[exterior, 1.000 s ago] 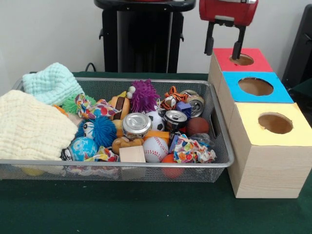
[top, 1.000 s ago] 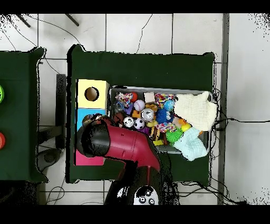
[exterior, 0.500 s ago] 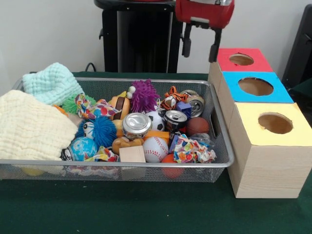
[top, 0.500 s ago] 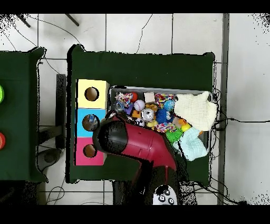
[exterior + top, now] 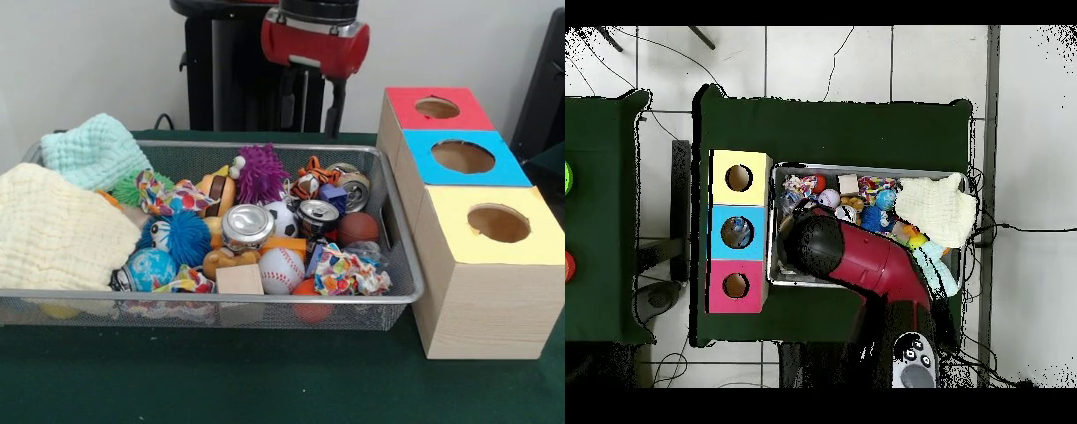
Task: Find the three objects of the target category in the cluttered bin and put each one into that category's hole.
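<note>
My gripper [image 5: 311,119] hangs open and empty above the inside of the wire bin [image 5: 402,265], left of the red-topped box [image 5: 439,108]. Its two dark fingers [image 5: 335,110] point straight down. Below it in the bin lie three metal cans [image 5: 247,225], [image 5: 318,213], [image 5: 355,188], a baseball [image 5: 281,268], a soccer ball [image 5: 281,217], a brown ball [image 5: 357,228] and a purple spiky toy [image 5: 261,172]. In the overhead view the red arm [image 5: 835,255] covers the bin's side nearest the robot and hides the gripper.
Three wooden boxes with round holes stand beside the bin: red, blue [image 5: 463,157] and yellow [image 5: 499,223]; overhead they show as [image 5: 735,285], [image 5: 737,232], [image 5: 739,178]. A cream cloth [image 5: 53,230] and a mint cloth [image 5: 93,150] fill the bin's left end.
The gripper has swung from above the blue box's hole leftward in the front view to over the inside of the bin, staying open and empty. The bin's contents have not moved.
</note>
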Controlling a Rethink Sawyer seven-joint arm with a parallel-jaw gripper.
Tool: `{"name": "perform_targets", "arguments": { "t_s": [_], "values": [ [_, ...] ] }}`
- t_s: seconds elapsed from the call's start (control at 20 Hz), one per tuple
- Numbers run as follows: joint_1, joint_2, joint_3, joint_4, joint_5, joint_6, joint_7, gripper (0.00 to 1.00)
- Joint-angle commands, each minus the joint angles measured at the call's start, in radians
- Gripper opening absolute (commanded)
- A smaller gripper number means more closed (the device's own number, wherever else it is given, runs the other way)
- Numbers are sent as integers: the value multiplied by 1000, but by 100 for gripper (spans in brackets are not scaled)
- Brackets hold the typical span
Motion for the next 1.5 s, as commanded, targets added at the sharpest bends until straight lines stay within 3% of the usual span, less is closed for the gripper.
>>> {"name": "perform_targets", "arguments": {
  "t_s": [0.05, 0.3, 0.55, 0.75, 0.9, 1.1, 1.2, 1.3, 1.5],
  "values": [
    [-23, 107, 65, -114, -53, -6, 56, 100],
    [2, 168, 24, -181, -74, 7, 68, 100],
    [28, 209, 15, -182, -81, -43, 106, 100],
    [46, 218, 18, -203, -71, -25, 124, 100],
    [-5, 212, 97, -222, -75, 47, 24, 100],
    [-98, 223, 259, -248, -162, 159, -257, 100],
    [-119, 214, 307, -223, -208, 138, -307, 100],
    [-119, 202, 317, -201, -242, 105, -276, 100],
    [-173, 206, 414, -174, -301, 79, -288, 100]
  ]
}}
